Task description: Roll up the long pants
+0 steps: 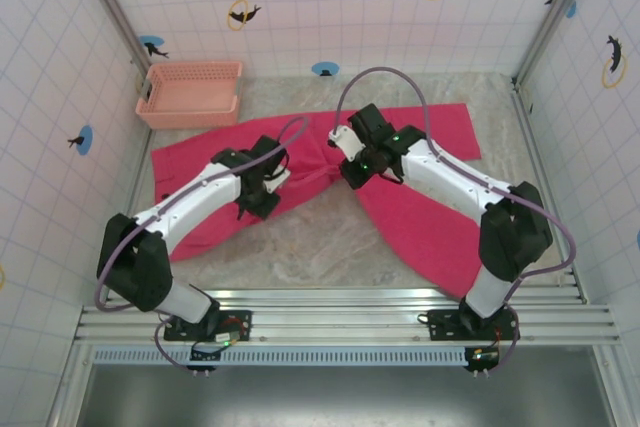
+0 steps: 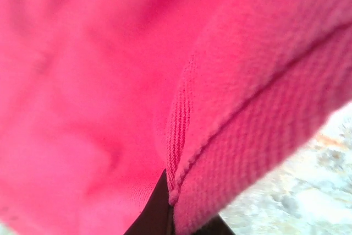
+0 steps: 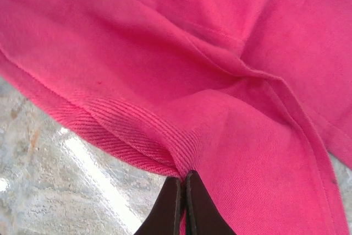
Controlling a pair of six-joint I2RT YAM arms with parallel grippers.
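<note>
**Right gripper** (image 3: 184, 205): the 2 dark fingers are pressed together on a ribbed hem edge of the long pants (image 3: 209, 81). In the right wrist view the fabric rises from the fingertips and spreads across the upper and right area. The marbled table surface (image 3: 66, 191) shows at lower left. In the top view this gripper (image 1: 347, 155) sits over the middle of the garment, near the crotch area.

**Left gripper** (image 2: 179, 221): a folded, stitched edge of the pants (image 2: 110, 81) passes between the 2 dark fingertips (image 2: 157, 216), so the gripper is clamped on the fabric. The left wrist view is very close and blurred. A patch of table (image 2: 308, 185) shows at lower right. In the top view this gripper (image 1: 262, 190) holds lifted fabric above the table, left of the right gripper. The 2 grippers are near each other but apart.

**Long pants** (image 1: 420, 217): spread across the table, with the middle edge lifted in folds between the 2 grippers. 1 leg runs toward the left wall under the left arm. The other leg runs toward the near right corner beneath the right arm.

**Basket** (image 1: 190, 94): a pale pink lattice basket stands at the far left corner, just beyond the fabric edge.
</note>
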